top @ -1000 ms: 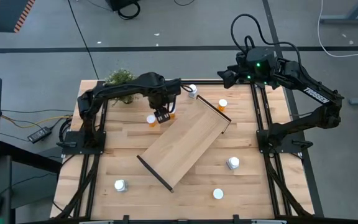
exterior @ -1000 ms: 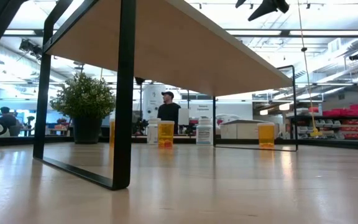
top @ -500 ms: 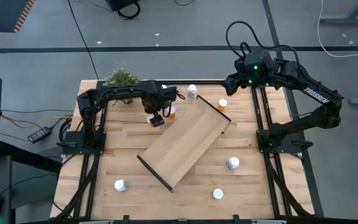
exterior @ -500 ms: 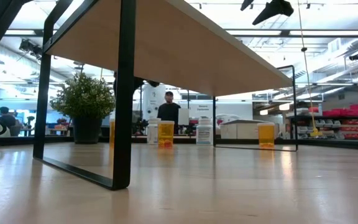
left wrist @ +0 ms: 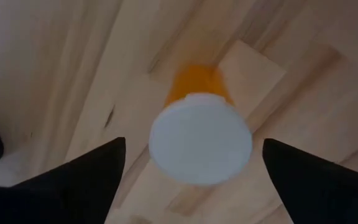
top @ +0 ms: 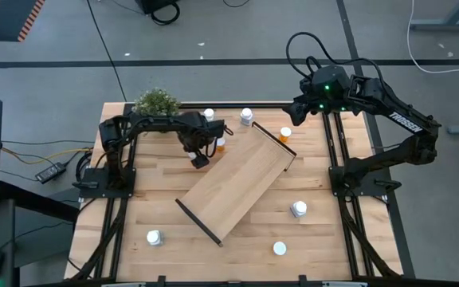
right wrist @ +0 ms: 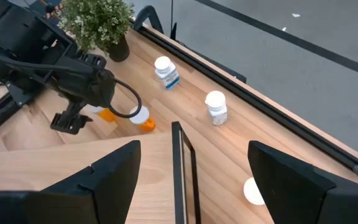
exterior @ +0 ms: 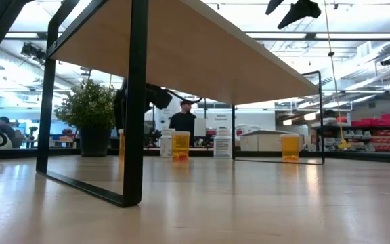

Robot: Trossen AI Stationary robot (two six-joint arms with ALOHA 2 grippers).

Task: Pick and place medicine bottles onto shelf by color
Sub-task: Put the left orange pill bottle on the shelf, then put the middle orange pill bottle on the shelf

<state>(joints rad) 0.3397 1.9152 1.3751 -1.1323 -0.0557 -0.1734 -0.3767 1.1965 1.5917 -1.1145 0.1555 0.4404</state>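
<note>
**Left hand spread over an orange bottle**

The left hand [top: 200, 159] hung spread above an upright orange bottle [left wrist: 199, 130], just beside the shelf [top: 237, 182] on the counter [top: 154, 199]. The right hand [right wrist: 191, 180], also spread and empty, hovered past the shelf's far end.

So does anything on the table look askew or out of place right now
Yes: the shelf lies diagonally across the tabletop rather than square to its edges. It carries no medicine bottles; they stand scattered around it, like the orange bottle by its far end. Nothing looks spilled or tipped.
</note>
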